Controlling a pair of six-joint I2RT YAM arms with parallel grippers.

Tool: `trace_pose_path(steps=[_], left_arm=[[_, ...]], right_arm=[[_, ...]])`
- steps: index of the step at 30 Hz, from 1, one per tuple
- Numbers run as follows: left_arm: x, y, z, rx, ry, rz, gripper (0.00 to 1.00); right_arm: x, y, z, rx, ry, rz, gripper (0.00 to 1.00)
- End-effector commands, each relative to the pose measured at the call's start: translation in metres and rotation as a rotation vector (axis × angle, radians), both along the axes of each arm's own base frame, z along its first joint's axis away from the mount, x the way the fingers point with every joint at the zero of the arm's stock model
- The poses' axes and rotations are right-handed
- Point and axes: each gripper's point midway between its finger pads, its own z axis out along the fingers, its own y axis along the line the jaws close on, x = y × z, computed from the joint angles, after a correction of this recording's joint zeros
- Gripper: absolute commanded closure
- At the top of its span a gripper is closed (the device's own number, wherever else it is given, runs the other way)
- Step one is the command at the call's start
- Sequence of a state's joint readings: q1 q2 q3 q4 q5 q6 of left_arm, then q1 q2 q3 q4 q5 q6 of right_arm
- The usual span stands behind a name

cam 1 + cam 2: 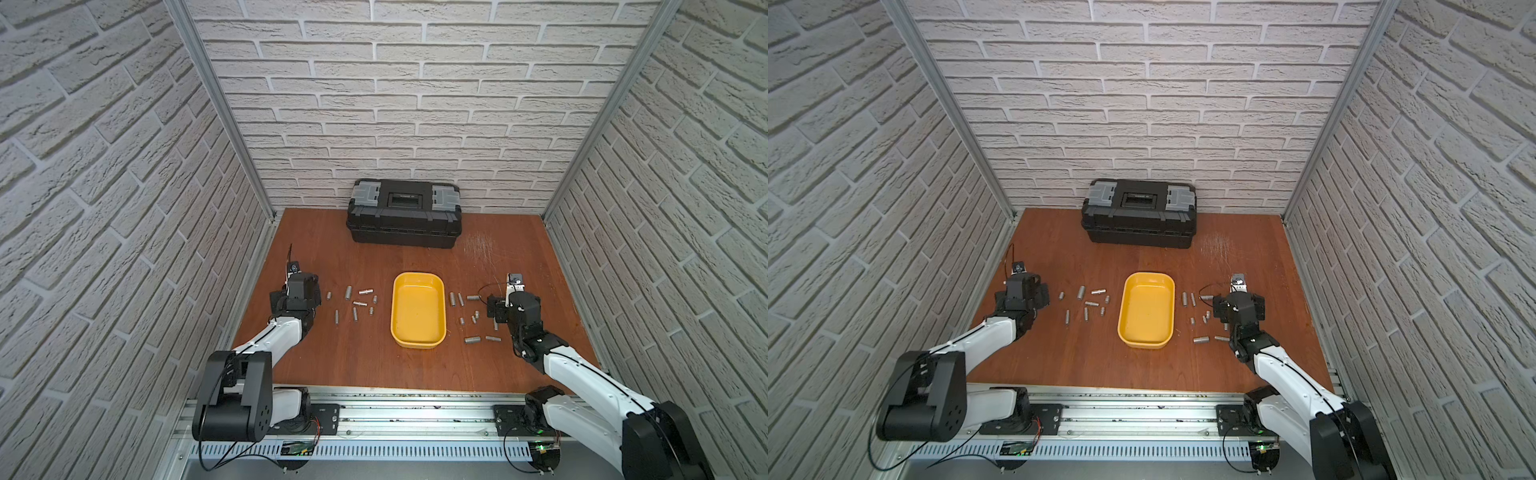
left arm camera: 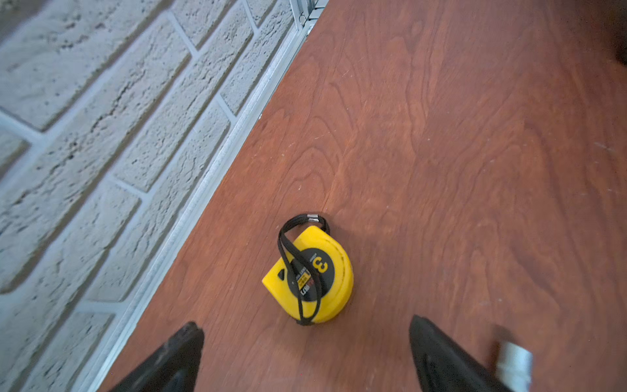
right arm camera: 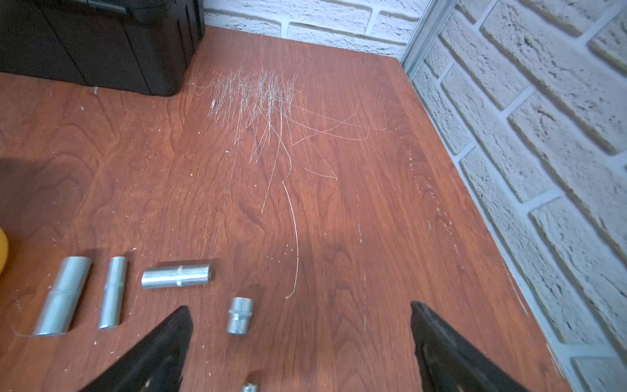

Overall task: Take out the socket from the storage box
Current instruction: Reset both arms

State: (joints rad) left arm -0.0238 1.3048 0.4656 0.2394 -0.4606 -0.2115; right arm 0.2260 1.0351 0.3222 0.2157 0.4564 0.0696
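**On the table, both sides of the tray: sockets lying loose**

Beneath everything is the table (image 1: 374, 365), red-brown wood-grain laminate, scratched pale toward the far right corner. Against the back wall sits the toolbox (image 1: 404, 216), a ribbed black plastic block with two grey latches.

Mid-table lies the tray (image 1: 417, 311). It is shallow, glossy yellow plastic, rectangular with rounded corners, and its long side runs away from the robot. Its smooth floor is bare.

The left claw (image 2: 305, 327) hangs low near the table's left edge, black fingers spread wide and gripping nothing. The tape (image 2: 310, 275), a rounded yellow case with a black loop strap, lies flat just ahead of it.

The right claw (image 3: 301, 308) hovers right of the tray, spread just as wide and also gripping nothing. One stubby socket (image 3: 240, 315) lies on the wood between its fingers, closer to one but touching neither.

The sockets (image 1: 348, 292) are small bright steel cylinders, some long and slim, some short with a knurled band. They lie scattered on the wood in two clusters, one on each side of the tray, all outside it.
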Motion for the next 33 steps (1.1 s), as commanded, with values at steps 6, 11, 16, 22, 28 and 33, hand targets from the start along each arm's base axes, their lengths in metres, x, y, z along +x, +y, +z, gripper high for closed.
trace_pose_path(steps=[6,11,16,22,28,33], left_arm=[[0.042,0.003,0.029,-0.084,-0.275,-0.099,0.02],[0.066,-0.017,0.013,-0.078,-0.225,-0.216,0.02],[0.061,-0.023,0.011,-0.105,-0.268,-0.268,0.02],[0.058,-0.028,0.006,-0.101,-0.289,-0.296,0.02],[0.058,-0.027,0.006,-0.099,-0.293,-0.295,0.02],[0.058,-0.028,0.006,-0.093,-0.292,-0.298,0.02]], right_arm=[[0.048,0.0,0.027,-0.033,-0.221,0.033,0.0],[0.069,-0.022,0.006,0.046,-0.238,0.004,0.0],[0.079,-0.026,-0.006,0.103,-0.186,0.025,0.0],[0.082,-0.022,-0.006,0.104,-0.182,0.049,0.01],[0.083,-0.022,-0.004,0.104,-0.195,0.052,0.01],[0.083,-0.021,-0.005,0.102,-0.193,0.054,0.01]])
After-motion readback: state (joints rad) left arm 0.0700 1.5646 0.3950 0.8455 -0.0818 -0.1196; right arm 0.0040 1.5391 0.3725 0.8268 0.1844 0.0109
